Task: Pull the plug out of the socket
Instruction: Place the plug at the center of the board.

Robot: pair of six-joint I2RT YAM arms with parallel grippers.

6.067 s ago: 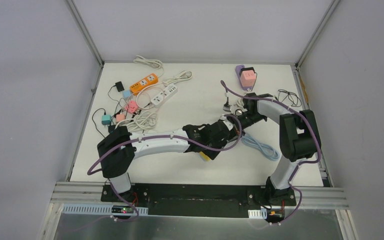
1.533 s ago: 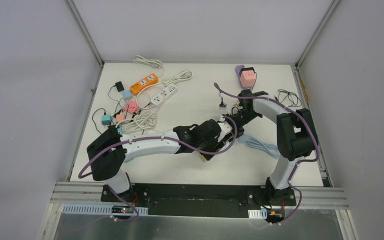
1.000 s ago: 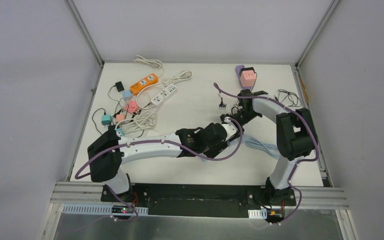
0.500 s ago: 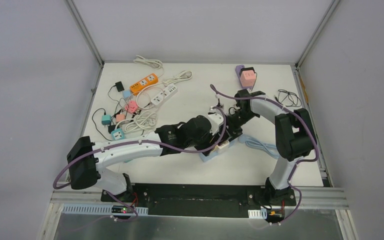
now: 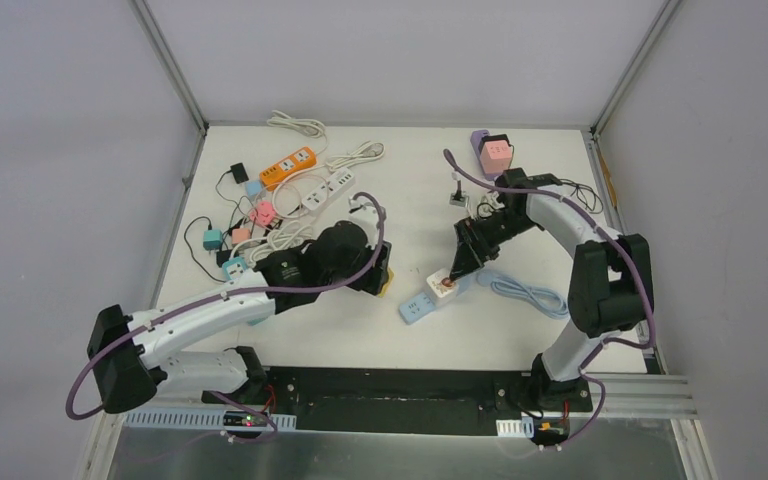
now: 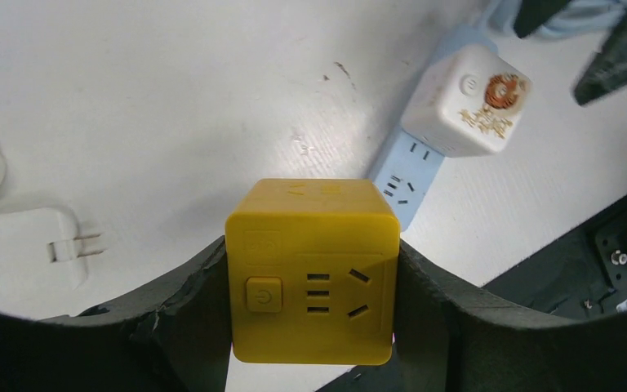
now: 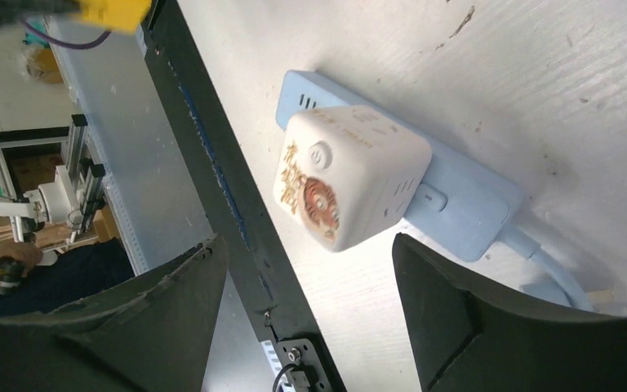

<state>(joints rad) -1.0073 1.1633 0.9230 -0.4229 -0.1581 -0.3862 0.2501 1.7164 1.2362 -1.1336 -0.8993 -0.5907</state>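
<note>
So the left gripper (image 5: 372,268) has its fingers clamped on both sides of the yellow cube plug (image 6: 312,269). It's out around the middle of the table (image 5: 410,190), just left of the blue power strip (image 6: 400,175) and not touching it. The cube's button and socket face point at the wrist camera.

The strip lies at an angle on the near right part of the table. A white cube adapter (image 7: 347,175) is plugged into its far end, with the pale blue cord (image 5: 525,292) trailing off right. The right gripper (image 7: 306,245) hangs right over that white cube with its fingers spread wide, holding nothing and not touching it.

A small white charger (image 6: 28,245) lies on its side left of the yellow cube. There's a messy pile of other strips and chargers (image 5: 270,205) at the far left.
</note>
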